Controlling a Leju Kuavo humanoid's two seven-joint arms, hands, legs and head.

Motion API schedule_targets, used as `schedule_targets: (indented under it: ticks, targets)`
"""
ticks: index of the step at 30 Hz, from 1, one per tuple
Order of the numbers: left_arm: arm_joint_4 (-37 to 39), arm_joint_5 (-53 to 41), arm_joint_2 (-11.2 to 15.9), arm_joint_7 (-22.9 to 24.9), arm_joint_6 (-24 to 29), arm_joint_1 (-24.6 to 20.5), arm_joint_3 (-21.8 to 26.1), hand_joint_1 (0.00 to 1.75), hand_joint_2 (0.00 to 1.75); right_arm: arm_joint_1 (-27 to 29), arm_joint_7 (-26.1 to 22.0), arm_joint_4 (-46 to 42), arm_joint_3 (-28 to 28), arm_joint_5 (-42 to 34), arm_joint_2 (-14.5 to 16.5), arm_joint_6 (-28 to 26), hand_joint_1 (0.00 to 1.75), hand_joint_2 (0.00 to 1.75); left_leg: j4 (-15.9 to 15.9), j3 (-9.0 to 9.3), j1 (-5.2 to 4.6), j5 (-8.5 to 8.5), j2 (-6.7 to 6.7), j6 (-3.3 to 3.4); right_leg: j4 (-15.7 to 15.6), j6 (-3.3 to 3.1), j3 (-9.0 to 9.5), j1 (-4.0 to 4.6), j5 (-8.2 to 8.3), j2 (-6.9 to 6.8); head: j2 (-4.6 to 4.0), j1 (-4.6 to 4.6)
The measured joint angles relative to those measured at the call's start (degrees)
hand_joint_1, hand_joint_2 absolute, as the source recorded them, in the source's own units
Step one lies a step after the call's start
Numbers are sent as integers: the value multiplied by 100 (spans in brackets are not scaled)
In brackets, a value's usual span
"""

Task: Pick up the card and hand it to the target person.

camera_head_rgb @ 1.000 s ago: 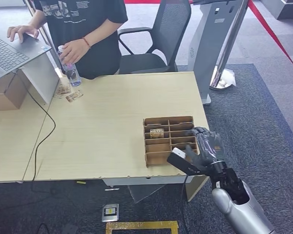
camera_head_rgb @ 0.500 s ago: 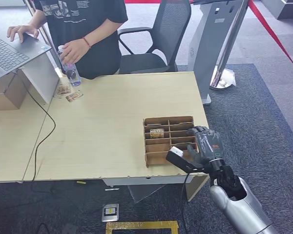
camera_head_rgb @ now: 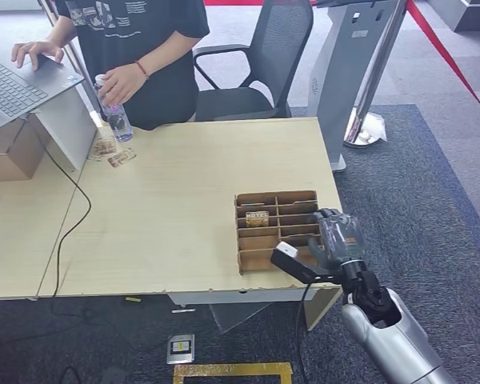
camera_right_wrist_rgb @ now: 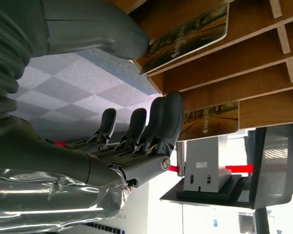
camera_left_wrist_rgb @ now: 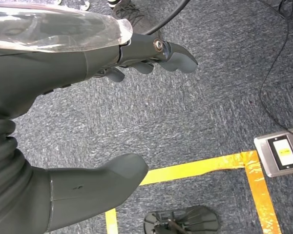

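A brown cardboard organizer [camera_head_rgb: 268,260] stands on the table near its front right corner, with a card [camera_head_rgb: 257,216] in one slot. In the right wrist view two printed cards stand in slots, one [camera_right_wrist_rgb: 185,36] by the thumb and one [camera_right_wrist_rgb: 211,119] just past the fingertips [camera_right_wrist_rgb: 171,109]. My right hand [camera_head_rgb: 330,246] is at the organizer's right front corner, thumb and fingers apart, holding nothing [camera_right_wrist_rgb: 137,122]. My left hand [camera_left_wrist_rgb: 45,78] hangs over grey carpet, fingers together, thumb apart, and empty.
A person [camera_head_rgb: 141,48] stands behind the table's far left, one hand on a bottle [camera_head_rgb: 114,112], the other on a laptop [camera_head_rgb: 14,80]. Small cards [camera_head_rgb: 120,158] lie near the bottle. A cable [camera_head_rgb: 74,216] crosses the table [camera_head_rgb: 165,200]. An office chair [camera_head_rgb: 274,56] stands behind.
My right hand has edged a little to the left, closer against the organizer's right front corner. The person and the cards have not moved.
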Motion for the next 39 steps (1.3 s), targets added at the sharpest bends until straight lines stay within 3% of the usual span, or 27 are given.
schedule_targets:
  ticks: [6, 8, 11, 19, 30, 39]
  targets:
    - [0, 17, -2, -10, 0, 0, 0, 0, 175, -48, 94, 79, 51, 186, 0, 12, 97, 175, 0, 0, 0, 0, 0, 0, 0, 0, 0, 0, 0, 0, 0, 0]
    - [0, 18, -2, -11, 0, 0, 0, 0, 175, -58, 102, 104, 65, 216, 0, 12, 111, 175, 0, 0, 0, 0, 0, 0, 0, 0, 0, 0, 0, 0, 0, 0]
    - [0, 18, -2, -12, 0, 0, 0, 0, 175, -71, 121, 133, 79, 274, 0, 13, 145, 175, 0, 0, 0, 0, 0, 0, 0, 0, 0, 0, 0, 0, 0, 0]
    - [0, 15, -6, -19, 0, 0, 0, 0, 175, -72, 185, 160, 133, 394, 0, 7, 171, 175, 0, 0, 0, 0, 0, 0, 0, 0, -1, 0, 0, 0, 0, 0]
    - [0, 3, -7, -28, 0, 1, 0, 0, 175, -55, 211, 135, 149, 497, 0, 17, 173, 175, 0, 0, 0, 0, 0, 0, 0, 0, -2, 0, 0, 1, 0, 0]
    - [0, 19, -7, -41, -4, 4, 0, 0, 175, -28, 32, -235, 59, 113, -102, 295, 175, 175, 0, 0, 0, 0, 0, 0, 0, 0, -5, 0, 0, 1, 0, 0]
